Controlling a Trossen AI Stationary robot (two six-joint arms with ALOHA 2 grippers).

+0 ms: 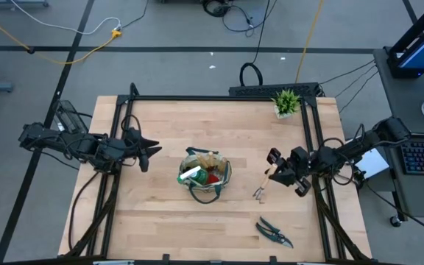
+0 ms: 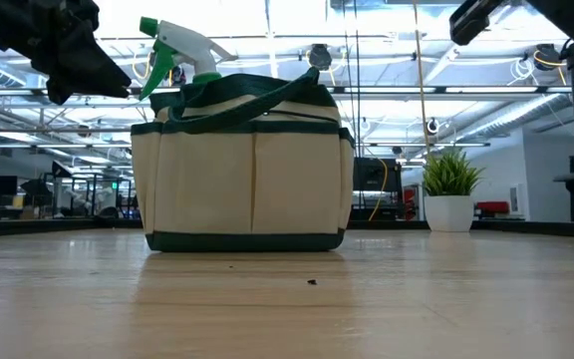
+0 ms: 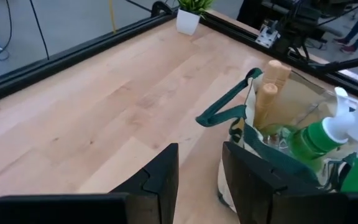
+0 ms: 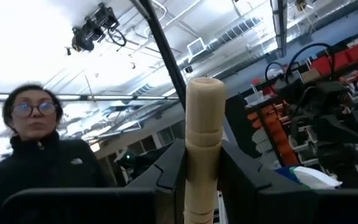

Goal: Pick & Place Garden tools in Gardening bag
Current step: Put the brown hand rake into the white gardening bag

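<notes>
The gardening bag [image 1: 205, 177] is placed near the middle of the table [image 1: 160, 221], upright, with a green-and-white spray bottle [image 1: 191, 174] and a red item [image 1: 213, 177] seen inside it from above. In the left wrist view, two wooden handles [image 3: 271, 87] are also seen standing in the bag, beside the spray bottle.

The right gripper [image 1: 277, 171] is held above the table, to the right of the bag and well apart from it. A wooden-handled fork [image 1: 263, 185] is gripped by it. In the right wrist view, the pale wooden handle [image 4: 202, 149] is seen between the two dark fingers [image 4: 169, 171], which are closed against its sides; the handle end rises past the fingertips. From above, the metal prongs are seen pointing away from the gripper, toward the front of the table.

The left gripper [image 1: 147, 152] is held to the left of the bag, near it but not touching. Its fingers [image 3: 160, 180] are parted by a narrow gap, and nothing is held between them.

The dark pruning shears [image 1: 273, 232] lie on the table near the front right corner, apart from both grippers. A small potted plant [image 1: 286, 102] stands at the far right corner.
</notes>
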